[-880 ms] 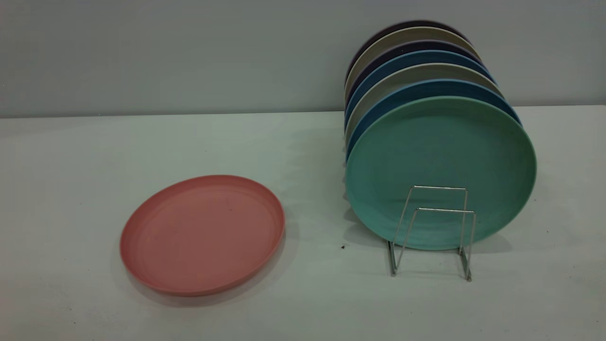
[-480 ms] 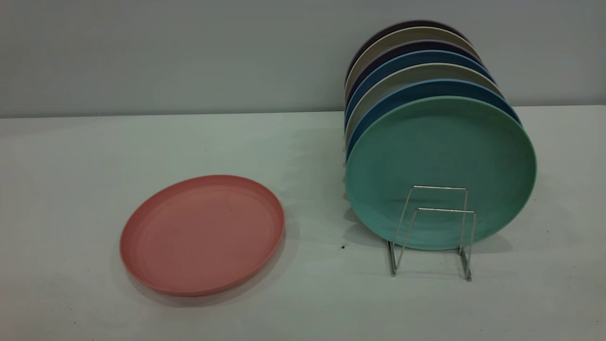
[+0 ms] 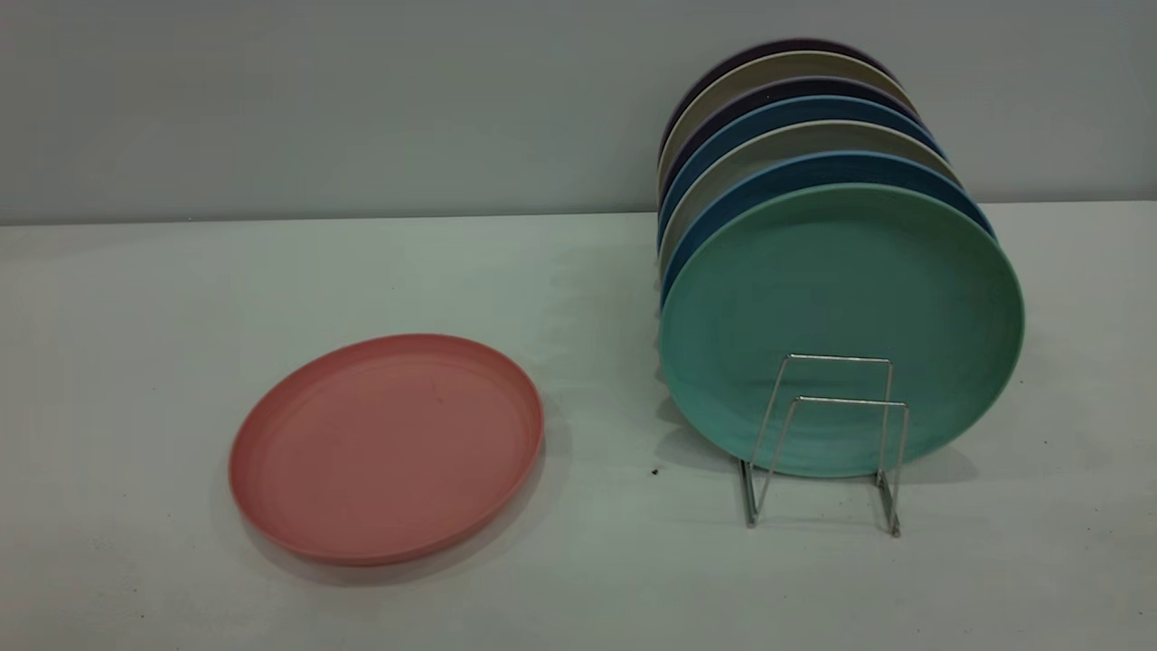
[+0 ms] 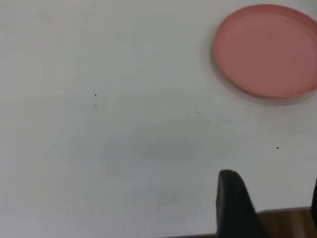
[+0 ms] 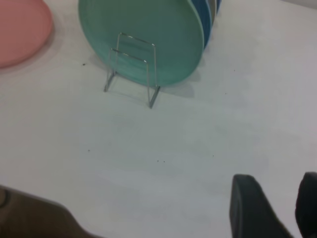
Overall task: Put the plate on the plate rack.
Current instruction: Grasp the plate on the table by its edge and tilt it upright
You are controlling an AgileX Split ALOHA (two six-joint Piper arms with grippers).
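One salmon-pink plate (image 3: 387,448) lies flat and face up on the white table (image 3: 578,579), well apart from the plate rack (image 3: 827,443) and off to the rack's side. The wire rack holds a row of plates on edge; a mint-green plate (image 3: 841,298) stands frontmost, with blue plates (image 3: 723,212) and pale ones behind it, while the rack's two front loops are unfilled. The left gripper (image 4: 270,208) hangs over bare table near the edge, far from the pink plate, fingers apart and holding nothing. The right gripper (image 5: 277,208) hovers over the table in front of the rack, fingers likewise parted.
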